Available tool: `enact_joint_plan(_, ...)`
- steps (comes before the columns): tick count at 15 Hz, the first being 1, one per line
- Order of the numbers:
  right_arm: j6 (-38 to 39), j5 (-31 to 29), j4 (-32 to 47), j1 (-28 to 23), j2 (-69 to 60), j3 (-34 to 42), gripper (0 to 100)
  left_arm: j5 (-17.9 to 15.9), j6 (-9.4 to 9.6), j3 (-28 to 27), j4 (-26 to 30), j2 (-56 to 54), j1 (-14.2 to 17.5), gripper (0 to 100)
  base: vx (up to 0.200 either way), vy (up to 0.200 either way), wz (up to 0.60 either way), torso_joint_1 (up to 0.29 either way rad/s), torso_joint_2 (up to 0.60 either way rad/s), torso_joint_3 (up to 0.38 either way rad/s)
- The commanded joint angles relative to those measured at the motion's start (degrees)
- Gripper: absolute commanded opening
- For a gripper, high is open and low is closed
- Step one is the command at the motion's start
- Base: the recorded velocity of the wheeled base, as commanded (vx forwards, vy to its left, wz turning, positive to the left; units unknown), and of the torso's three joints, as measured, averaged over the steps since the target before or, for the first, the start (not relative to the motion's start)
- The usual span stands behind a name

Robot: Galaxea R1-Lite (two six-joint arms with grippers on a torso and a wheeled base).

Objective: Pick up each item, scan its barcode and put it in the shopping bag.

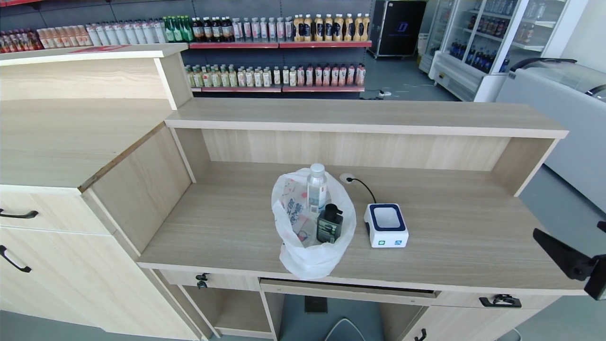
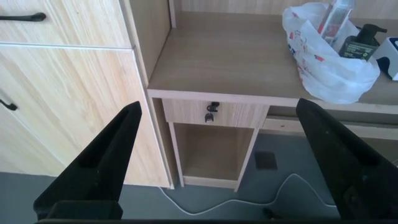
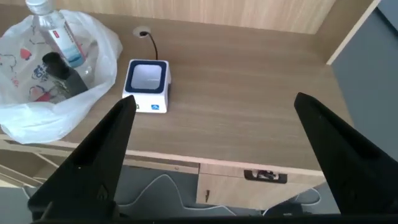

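While both arms hang at the near side of the wooden counter (image 1: 473,227), each gripper is spread wide with nothing between its fingers. The left gripper (image 2: 219,104) sits low, just above the level of the desk top and out in front of its near left corner; a small drawer (image 2: 186,113) with a key (image 2: 212,112) in its lock is straight ahead of it. The right gripper (image 3: 214,99) is higher, above the near edge of the counter toward its right end.

The white shopping bag (image 1: 310,258) stands open on the desk top, up and to the right of the left gripper, and ahead and well to the left of the right gripper. The white scanner (image 1: 386,225) with its dark blue window sits just beside the bag, between it and the right gripper, ahead and left of that gripper's fingers (image 3: 106,155).

Inside the bag, a clear water bottle (image 1: 316,189) stands at the side farther from both grippers, its cap rising above the rim. A dark pump bottle (image 1: 330,223) stands upright just in front of it, on the side nearer the scanner. A black cable (image 1: 367,188) runs from the scanner's far side to a hole in the desk top.
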Motion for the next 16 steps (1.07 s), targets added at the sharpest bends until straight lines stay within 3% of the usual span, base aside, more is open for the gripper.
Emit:
enact_joint_plan(1,2.1,-1.6,5.4,1.3,-18.2,9.9,100,0.0,0.0,0.0,0.0,0.0,0.0,100,0.0,0.0,0.0,0.0,0.0,0.0)
enact_joint_plan(5,4.4,-1.2,32.3,0.4,-40.2,9.9,100,0.0,0.0,0.0,0.0,0.0,0.0,100,0.0,0.0,0.0,0.0,0.0,0.0)
enact_joint_plan(7,5.7,-0.6,40.6,-1.5,-50.3,9.9,100,0.0,0.0,0.0,0.0,0.0,0.0,100,0.0,0.0,0.0,0.0,0.0,0.0)
enact_joint_plan(16,7.0,0.4,42.3,-1.6,-55.2,9.7,100,0.0,0.0,0.0,0.0,0.0,0.0,100,0.0,0.0,0.0,0.0,0.0,0.0)
